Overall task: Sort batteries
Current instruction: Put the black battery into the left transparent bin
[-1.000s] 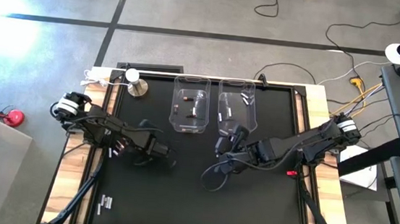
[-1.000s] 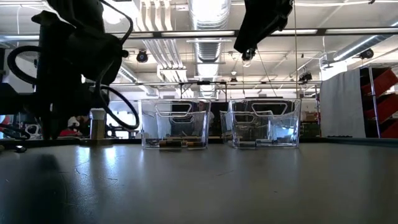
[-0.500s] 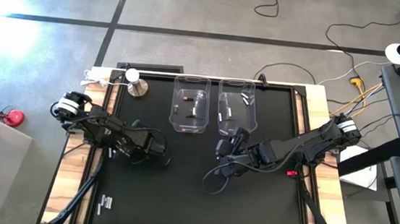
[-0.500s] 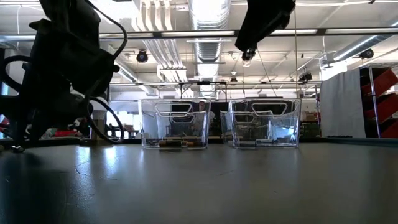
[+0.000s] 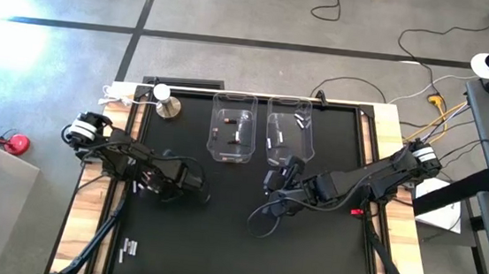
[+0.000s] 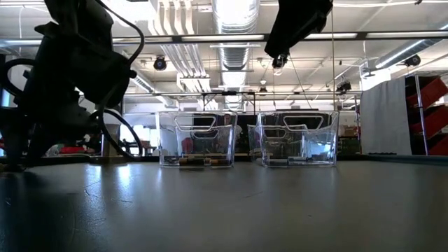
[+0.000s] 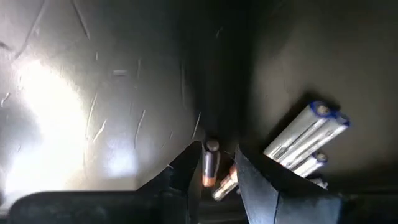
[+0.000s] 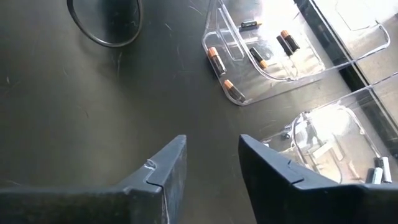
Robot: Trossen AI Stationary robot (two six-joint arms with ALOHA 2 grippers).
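Note:
My left gripper (image 7: 214, 158) points steeply down at the table's left (image 5: 165, 185). It is open, and a dark battery with a copper end (image 7: 210, 163) lies on the table between its fingers. A second dark battery (image 7: 225, 184) and several white batteries (image 7: 303, 138) lie beside it. My right gripper (image 8: 211, 155) hangs open and holds nothing, above the table in front of the bins (image 5: 276, 182). The left clear bin (image 5: 231, 136) holds dark batteries (image 8: 217, 62). The right clear bin (image 5: 289, 134) holds white ones (image 8: 376, 169).
A silver knob-like object (image 5: 168, 106) stands at the far left of the mat. A few white batteries (image 5: 129, 249) lie near the front left corner. A black cable loop (image 5: 264, 217) hangs below the right arm. The bins (image 6: 196, 140) (image 6: 297, 138) stand side by side at the far edge.
My left gripper has turned at the wrist and shifted slightly toward the table's left edge, then kept still for the last half second. My right arm has stayed where it was.

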